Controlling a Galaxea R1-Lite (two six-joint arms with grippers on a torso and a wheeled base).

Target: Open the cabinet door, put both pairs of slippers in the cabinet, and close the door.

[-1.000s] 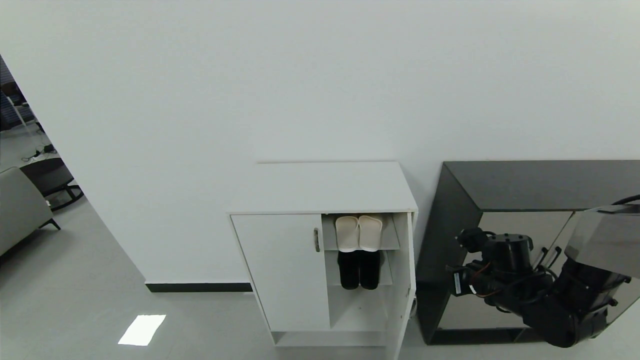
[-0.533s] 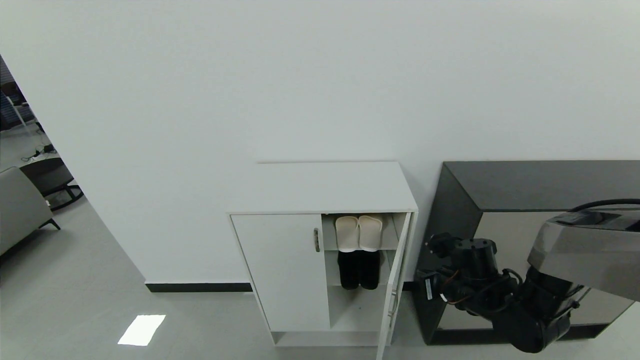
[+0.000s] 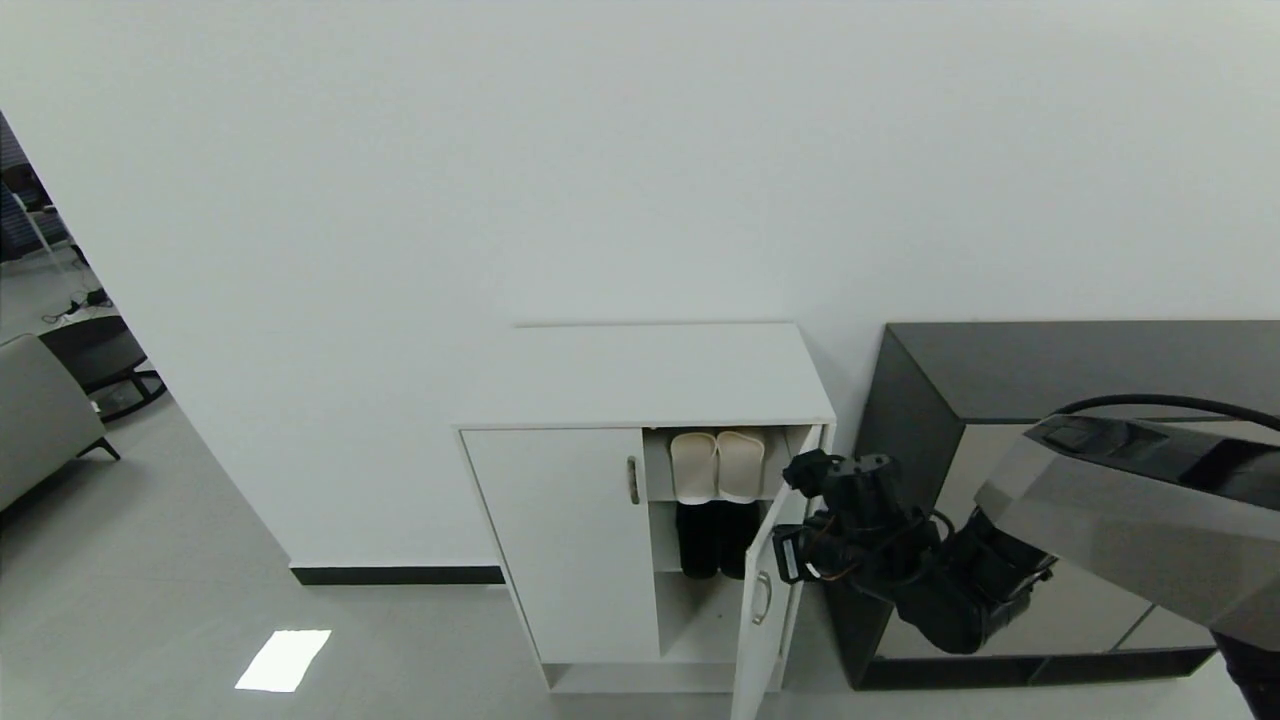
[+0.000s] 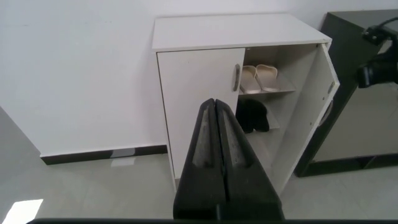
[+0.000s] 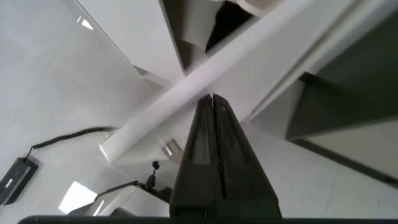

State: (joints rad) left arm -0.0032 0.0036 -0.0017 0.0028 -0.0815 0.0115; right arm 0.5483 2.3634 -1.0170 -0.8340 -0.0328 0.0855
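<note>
Door swung further closed; right tool, fingers pressed together, against it; opening half covered.

- Cabinet: smooth white board, matt.
- Door handle: metal with a dull sheen.
- Cream slippers: smooth, matt, foam-like.
- Black slippers: matt; material unclear.
- Dark sideboard: glossy panels, the front mirror-like.
- Floor: smooth grey surface, glossy and reflective.
- Wall: matt white.

The upper shelf carries beige slippers, the lower shelf black slippers.
</note>
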